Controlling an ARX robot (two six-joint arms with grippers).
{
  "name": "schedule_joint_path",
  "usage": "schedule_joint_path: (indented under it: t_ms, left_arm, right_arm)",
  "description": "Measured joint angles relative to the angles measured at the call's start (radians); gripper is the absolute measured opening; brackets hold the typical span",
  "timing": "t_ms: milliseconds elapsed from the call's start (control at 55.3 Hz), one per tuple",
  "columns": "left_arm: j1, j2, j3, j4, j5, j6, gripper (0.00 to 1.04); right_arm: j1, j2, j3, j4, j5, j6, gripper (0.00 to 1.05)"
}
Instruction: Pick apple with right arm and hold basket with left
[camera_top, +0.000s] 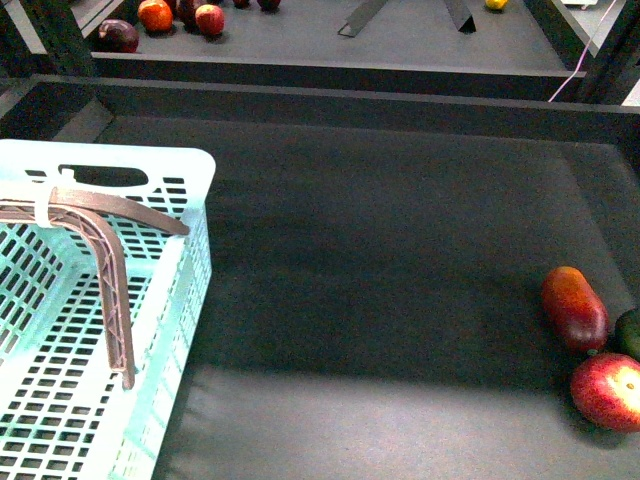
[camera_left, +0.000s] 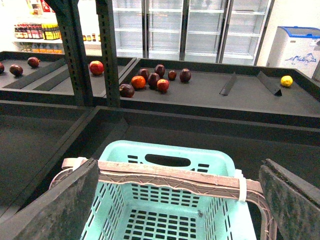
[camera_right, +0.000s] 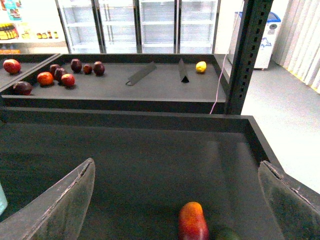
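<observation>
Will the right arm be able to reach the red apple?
Probably yes. The apple lies uncovered beside the oval fruit, and the open right gripper hovers close to that fruit, with nothing blocking.

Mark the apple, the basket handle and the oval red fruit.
apple (camera_top: 607, 391), front view, middle of red skin.
basket handle (camera_top: 113, 300), front view, ribbed brown bar.
oval red-orange fruit (camera_top: 574, 307), front view, its middle.

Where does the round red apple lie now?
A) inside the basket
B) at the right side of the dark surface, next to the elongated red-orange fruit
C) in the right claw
B: the front view shows the apple beside the elongated red-orange fruit at the right, far from the basket.
</observation>
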Motion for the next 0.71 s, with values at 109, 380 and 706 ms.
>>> schedule_joint_path:
  t_ms: [109, 380, 706]
  left_arm:
    - [0.0, 0.0, 0.0, 0.0, 0.0, 0.0, 0.97]
    - [0.0, 0.0, 0.0, 0.0, 0.0, 0.0, 0.97]
    - [-0.005, 0.177, 0.098, -0.216, 0.01, -0.187, 0.97]
  right_arm:
    - [0.0, 0.0, 0.0, 0.0, 0.0, 0.0, 0.96]
    - [0.0, 0.0, 0.0, 0.0, 0.0, 0.0, 0.96]
    - [0.0, -0.001, 0.0, 0.0, 0.0, 0.0, 0.96]
